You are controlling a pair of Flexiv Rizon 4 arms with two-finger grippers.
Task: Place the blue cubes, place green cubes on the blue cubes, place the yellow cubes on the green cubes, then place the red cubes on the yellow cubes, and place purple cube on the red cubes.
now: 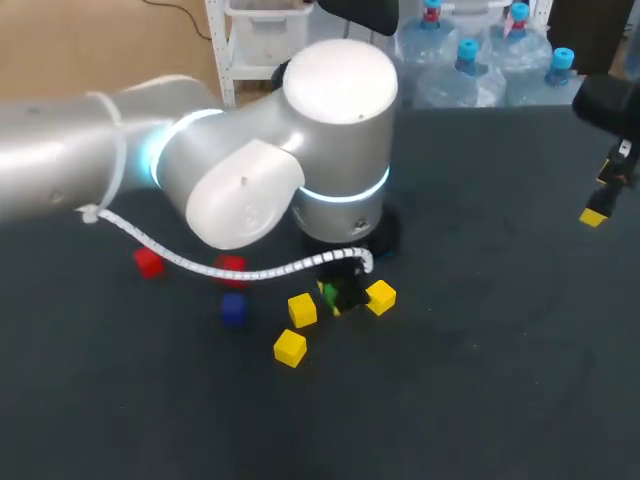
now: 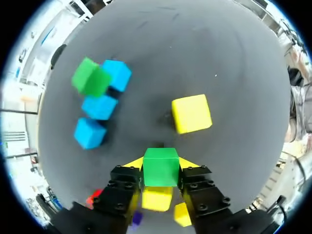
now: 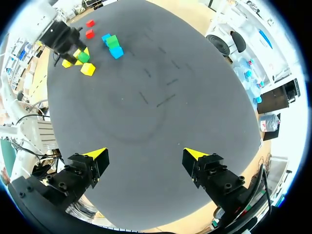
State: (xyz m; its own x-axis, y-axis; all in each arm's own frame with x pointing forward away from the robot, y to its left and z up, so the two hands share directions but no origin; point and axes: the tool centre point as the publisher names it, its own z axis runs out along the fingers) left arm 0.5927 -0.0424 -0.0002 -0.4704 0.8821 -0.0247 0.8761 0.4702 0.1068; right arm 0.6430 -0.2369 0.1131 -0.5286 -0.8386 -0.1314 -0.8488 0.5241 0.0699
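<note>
My left gripper (image 2: 161,168) is shut on a green cube (image 2: 161,165), both yellow-tipped fingers against its sides, low over the table. In the head view this gripper (image 1: 342,292) sits among three yellow cubes (image 1: 302,310), under my big left arm. Just to its right lies a yellow cube (image 2: 191,113). Farther off, three blue cubes (image 2: 99,106) stand clustered with a second green cube (image 2: 90,77) on one of them. Two red cubes (image 1: 149,262) and a purple cube (image 1: 234,308) lie to the left. My right gripper (image 3: 145,158) hangs open and empty at the far right (image 1: 600,205).
The black table (image 1: 480,380) has open room across its right half and front. My left arm's elbow (image 1: 330,130) hides the blue cluster in the head view. A white cable (image 1: 200,265) trails over the red cubes.
</note>
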